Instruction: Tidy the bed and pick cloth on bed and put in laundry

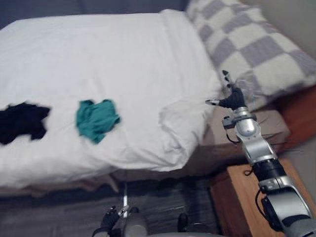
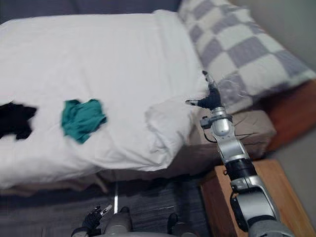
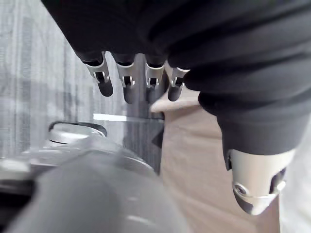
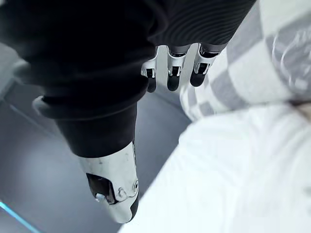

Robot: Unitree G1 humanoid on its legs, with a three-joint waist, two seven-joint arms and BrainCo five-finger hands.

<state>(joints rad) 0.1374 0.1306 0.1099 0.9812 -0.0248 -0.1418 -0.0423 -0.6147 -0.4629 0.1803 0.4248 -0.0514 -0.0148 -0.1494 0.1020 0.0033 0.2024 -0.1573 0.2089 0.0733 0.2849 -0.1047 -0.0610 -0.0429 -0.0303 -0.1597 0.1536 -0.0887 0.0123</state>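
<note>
A white duvet (image 1: 108, 64) covers the bed, its near right corner bunched into a fold (image 1: 177, 121). On it lie a crumpled teal cloth (image 1: 96, 118) and, at the left edge, a black cloth (image 1: 19, 121). A grey-and-white checked pillow (image 1: 252, 44) rests at the bed's right end. My right hand (image 1: 231, 98) is raised beside the duvet's bunched corner, just in front of the pillow, fingers straight and holding nothing. My left hand (image 1: 109, 219) hangs low near the floor in front of the bed, fingers relaxed (image 3: 126, 82).
A wooden bedside table (image 1: 247, 197) stands under my right arm, beside the beige mattress side (image 1: 247, 133). A dark grey floor (image 1: 59, 212) runs along the bed's front. A grey wall (image 1: 291, 19) rises behind the pillow.
</note>
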